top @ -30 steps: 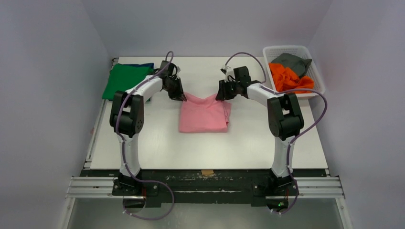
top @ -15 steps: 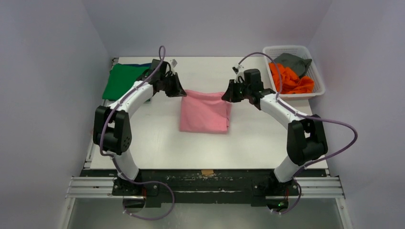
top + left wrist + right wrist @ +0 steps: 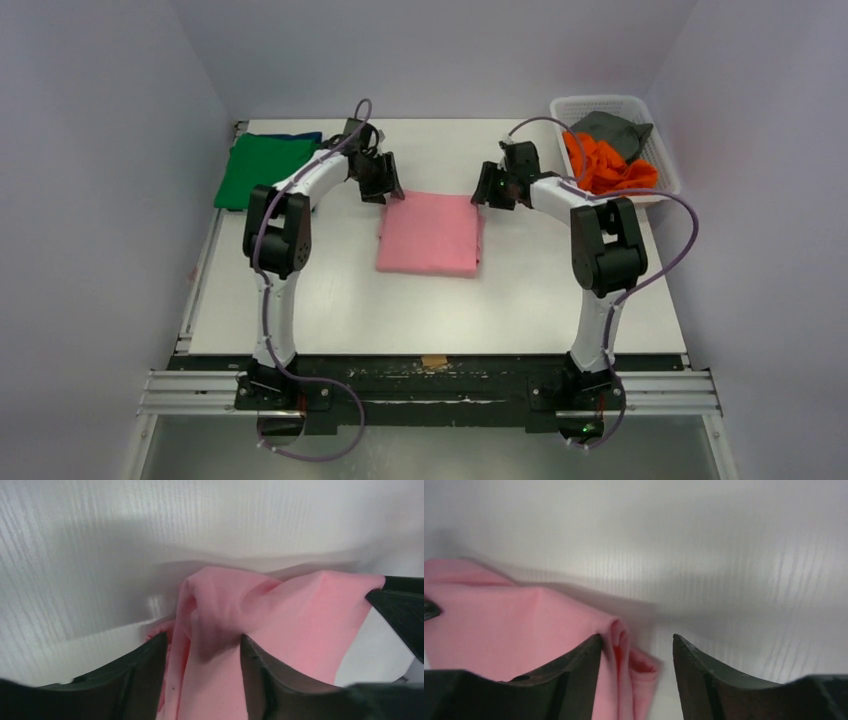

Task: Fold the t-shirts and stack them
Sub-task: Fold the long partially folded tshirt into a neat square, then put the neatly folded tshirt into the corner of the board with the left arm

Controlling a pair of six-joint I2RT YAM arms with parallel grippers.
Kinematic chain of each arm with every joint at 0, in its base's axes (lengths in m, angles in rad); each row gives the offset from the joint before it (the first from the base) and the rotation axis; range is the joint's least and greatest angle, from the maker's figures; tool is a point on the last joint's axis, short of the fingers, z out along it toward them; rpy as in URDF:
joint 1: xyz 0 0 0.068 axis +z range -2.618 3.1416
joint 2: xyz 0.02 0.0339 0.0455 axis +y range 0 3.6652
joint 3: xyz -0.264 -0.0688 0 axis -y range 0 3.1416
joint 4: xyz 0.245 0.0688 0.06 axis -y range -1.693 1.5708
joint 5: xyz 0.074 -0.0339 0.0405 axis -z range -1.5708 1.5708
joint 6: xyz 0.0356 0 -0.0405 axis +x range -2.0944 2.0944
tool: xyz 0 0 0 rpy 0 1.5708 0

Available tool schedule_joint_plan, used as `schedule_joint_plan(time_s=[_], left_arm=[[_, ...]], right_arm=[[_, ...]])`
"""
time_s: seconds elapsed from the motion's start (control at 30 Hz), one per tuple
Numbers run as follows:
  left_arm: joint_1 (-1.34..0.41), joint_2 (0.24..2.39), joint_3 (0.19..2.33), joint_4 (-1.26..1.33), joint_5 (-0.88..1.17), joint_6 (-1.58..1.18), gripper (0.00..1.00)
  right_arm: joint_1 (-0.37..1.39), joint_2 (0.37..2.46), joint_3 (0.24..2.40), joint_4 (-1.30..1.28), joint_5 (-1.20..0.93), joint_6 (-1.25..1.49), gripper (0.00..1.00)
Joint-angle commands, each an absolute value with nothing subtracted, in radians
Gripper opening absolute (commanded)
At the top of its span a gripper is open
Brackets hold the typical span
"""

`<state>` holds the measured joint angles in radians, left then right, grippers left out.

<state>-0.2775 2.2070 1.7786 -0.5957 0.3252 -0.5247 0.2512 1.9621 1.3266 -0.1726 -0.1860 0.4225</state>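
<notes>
Left wrist view: my left pincer [image 3: 202,640] has its fingers set apart with a bunched ridge of the pink shirt [image 3: 300,615] filling the gap and touching both. I cannot tell whether I am pressing on it or only straddling it. My right pincer [image 3: 637,639] is released: its fingers stand equally wide, a folded corner of the cloth sits against the inner finger, and bare table [image 3: 330,300] shows in the rest of the gap. From above, the two pincers sit at the far corners of the pink shirt, left at the far-left, right at the far-right. The shirt itself lies flat as a tidy folded block at mid-table, on my side of both pincers and between them. It looks nearly square, so I call no long axis; its far edge runs straight from one pincer to the other. I judge the folding done and the stacking not yet. The green shirt [image 3: 260,172] lies folded at the far left over a dark blue shirt [image 3: 303,137], well to the left of the pink one, so my left arm is the nearer for the carry. The orange shirt [image 3: 605,168] and grey shirt [image 3: 615,128] wait in the basket [image 3: 600,101] at the far right, just beyond my right pincer.
</notes>
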Motion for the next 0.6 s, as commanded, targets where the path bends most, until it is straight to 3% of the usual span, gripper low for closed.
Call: schedule_joint_plan(time_s=[0.0, 0.07, 0.13, 0.2, 0.33, 0.57], left_arm=[[-0.275, 2.179, 1.915, -0.7, 0.283, -0.488, 0.65], [-0.276, 2.127, 1.893, -0.721, 0.262, -0.483, 0.74], [-0.276, 2.041, 1.799, -0.696, 0.232, -0.484, 0.98], [-0.276, 1.954, 1.67, -0.642, 0.234, -0.483, 1.0], [-0.279, 1.899, 1.493, -0.565, 0.299, -0.506, 1.0], [-0.312, 2.013, 1.485, -0.562, 0.322, -0.528, 0.97]], right_arm=[[0.236, 1.99, 1.476, -0.257, -0.035, 0.425, 0.6], [0.236, 1.939, 1.486, -0.293, -0.01, 0.407, 0.66], [0.237, 1.844, 1.4, -0.282, -0.002, 0.394, 0.8], [0.238, 1.731, 1.298, -0.236, -0.026, 0.399, 0.87], [0.238, 1.507, 1.044, -0.146, -0.075, 0.437, 0.9], [0.237, 1.196, 0.774, -0.1, -0.146, 0.488, 0.93]])
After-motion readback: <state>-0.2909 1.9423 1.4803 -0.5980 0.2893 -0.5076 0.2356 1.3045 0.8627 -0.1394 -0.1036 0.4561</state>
